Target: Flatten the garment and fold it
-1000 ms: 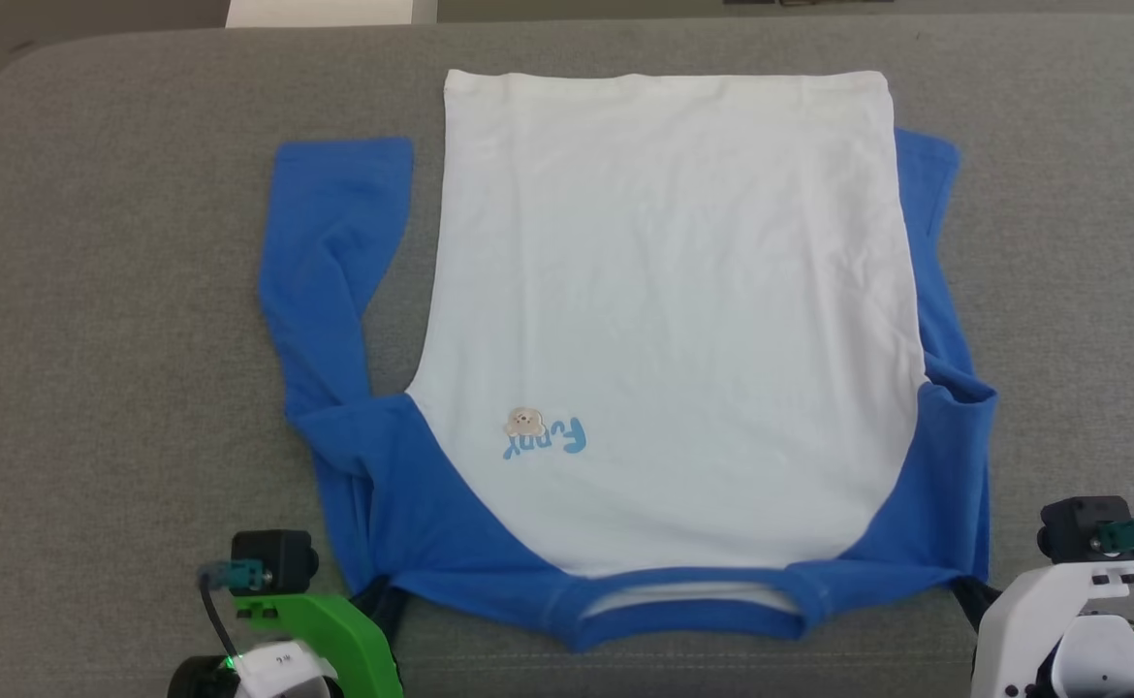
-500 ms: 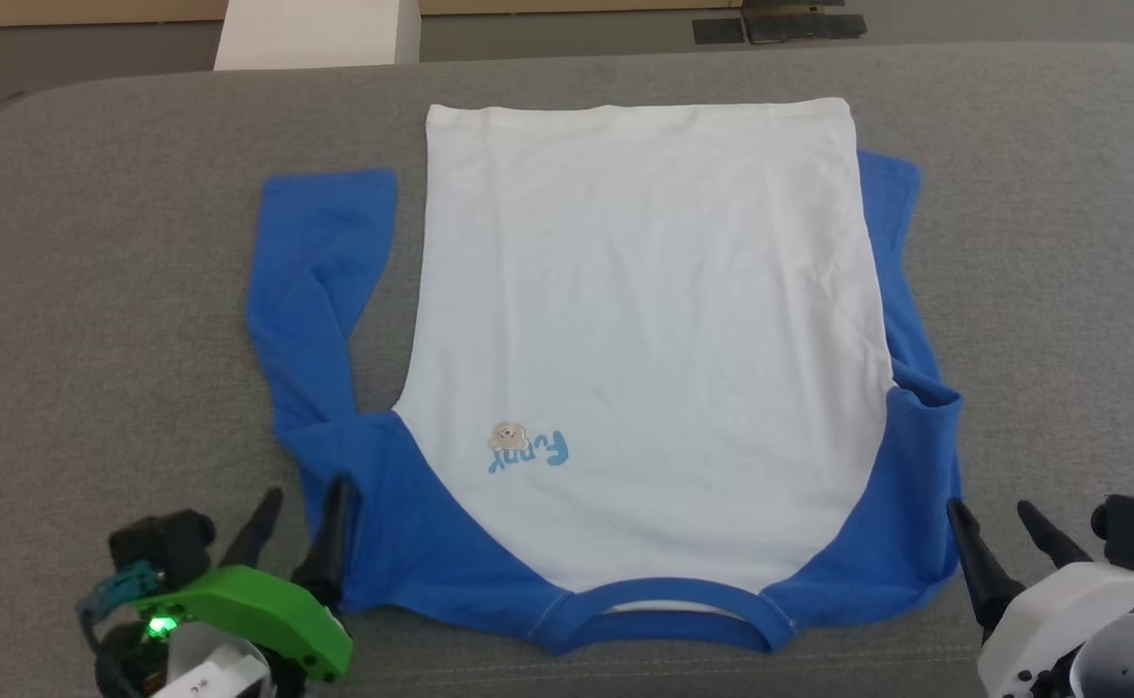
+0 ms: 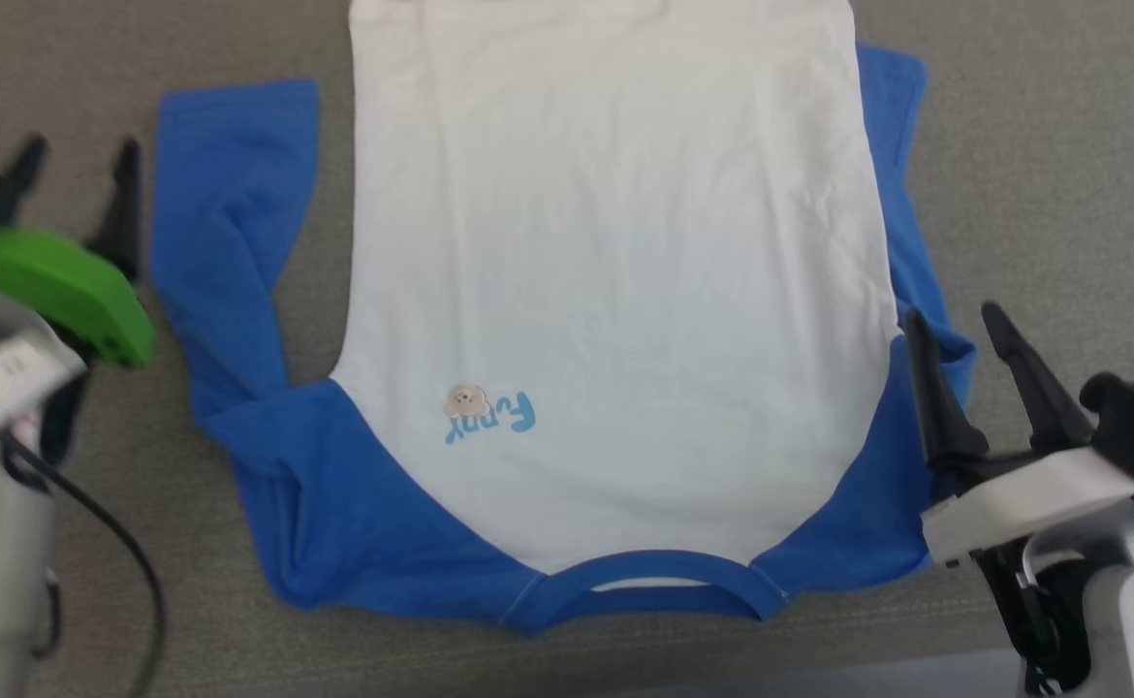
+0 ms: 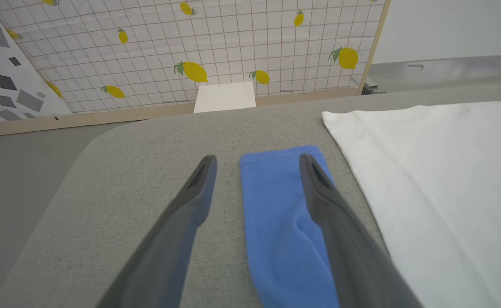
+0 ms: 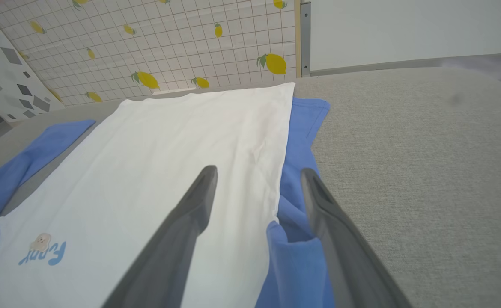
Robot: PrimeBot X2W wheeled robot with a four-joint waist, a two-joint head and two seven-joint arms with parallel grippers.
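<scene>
The garment (image 3: 615, 242) lies flat on the grey padded table (image 3: 1061, 145), white body up, blue neckband (image 3: 664, 567) nearest me and the small print (image 3: 485, 412) on the chest. Its left blue sleeve (image 3: 228, 213) runs away from me beside the body; the right sleeve (image 3: 916, 262) is mostly tucked under the body, with a bunched fold at the armpit. My left gripper (image 3: 78, 160) hovers open by the left sleeve, whose cuff (image 4: 276, 171) shows between its fingers. My right gripper (image 3: 953, 318) stands open over the right armpit fold (image 5: 293, 231). Neither holds anything.
A panel with a lemon-and-grid print (image 4: 216, 47) stands beyond the table's far edge, with a white block (image 4: 225, 97) at its foot. Bare grey table stretches to the right of the garment (image 5: 426, 171). A dark cable (image 3: 131, 572) hangs from my left arm.
Both grippers opened and let go of the garment's shoulders, then moved forward: the left along the left sleeve, the right to the right armpit. The head camera came closer and lower.
</scene>
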